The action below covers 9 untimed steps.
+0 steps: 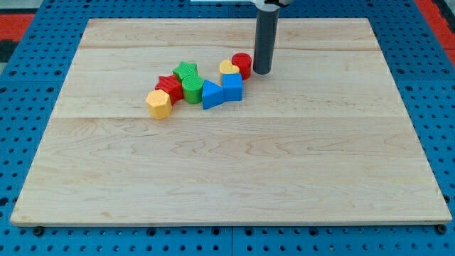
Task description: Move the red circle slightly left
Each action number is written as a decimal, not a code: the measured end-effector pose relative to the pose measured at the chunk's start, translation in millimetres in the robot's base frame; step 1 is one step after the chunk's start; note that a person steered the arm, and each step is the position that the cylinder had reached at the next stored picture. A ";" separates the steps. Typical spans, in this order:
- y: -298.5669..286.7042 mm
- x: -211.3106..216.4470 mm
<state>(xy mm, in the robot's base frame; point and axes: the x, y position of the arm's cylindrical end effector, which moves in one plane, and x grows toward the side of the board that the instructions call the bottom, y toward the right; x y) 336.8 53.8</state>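
The red circle (242,64) is a short red cylinder on the wooden board (227,163), at the right end of a cluster of blocks. My tip (261,72) is right beside it on the view's right, very close or just touching. A yellow heart-like block (229,68) touches the red circle on its left. A blue cube (232,87) sits just below them.
Left of these lie a blue triangle (211,94), a green cylinder (192,89), a green star (186,70), a red star (169,87) and a yellow hexagon (159,104). A blue pegboard (28,85) surrounds the board.
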 end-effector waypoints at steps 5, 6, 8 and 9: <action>-25.3 -36.7; -25.4 -36.7; -32.1 -36.7; -33.8 -58.5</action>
